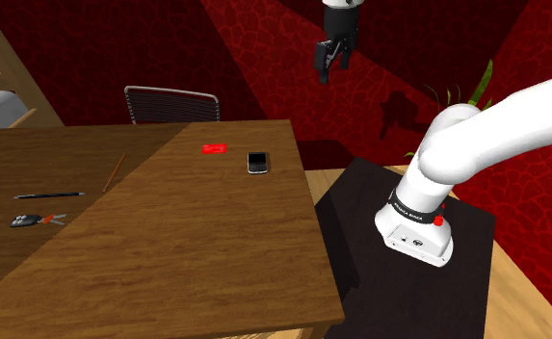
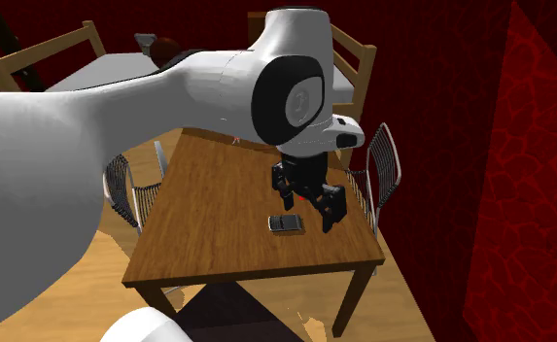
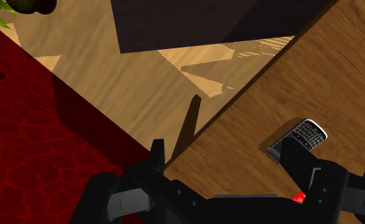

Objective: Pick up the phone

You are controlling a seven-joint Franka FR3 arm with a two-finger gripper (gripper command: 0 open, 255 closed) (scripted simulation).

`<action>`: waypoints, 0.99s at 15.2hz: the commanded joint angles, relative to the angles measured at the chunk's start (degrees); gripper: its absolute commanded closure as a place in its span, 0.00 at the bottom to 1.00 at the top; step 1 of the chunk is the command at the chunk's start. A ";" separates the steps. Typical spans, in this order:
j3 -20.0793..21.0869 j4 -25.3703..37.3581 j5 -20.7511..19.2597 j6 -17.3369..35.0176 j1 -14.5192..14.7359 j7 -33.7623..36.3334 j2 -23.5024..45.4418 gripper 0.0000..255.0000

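The phone (image 1: 257,161) is a small black handset with a keypad, lying flat on the wooden table (image 1: 197,241) near its far corner on the shoulder view's right. My gripper (image 1: 333,58) hangs high above that corner and a little beyond it, open and holding nothing. The second exterior view shows the phone (image 2: 286,224) just below and left of the gripper (image 2: 308,212). In the wrist view the phone (image 3: 300,137) lies beside one fingertip (image 3: 294,156), not between the fingers, and the gripper (image 3: 225,159) stays well above it.
A red card (image 1: 215,148) lies next to the phone. A pencil (image 1: 115,171), a pen (image 1: 49,195) and keys (image 1: 33,221) lie further along the table. A wire chair (image 1: 172,104) stands behind it. The dark stand (image 1: 408,250) is beside the table.
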 commanded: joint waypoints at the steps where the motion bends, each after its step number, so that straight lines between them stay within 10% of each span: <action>1: 0.00 0.00 0.00 0.00 0.00 0.00 0.00 0.00; 15: 8.66 -6.66 10.14 26.19 -0.43 23.76 19.10 0.00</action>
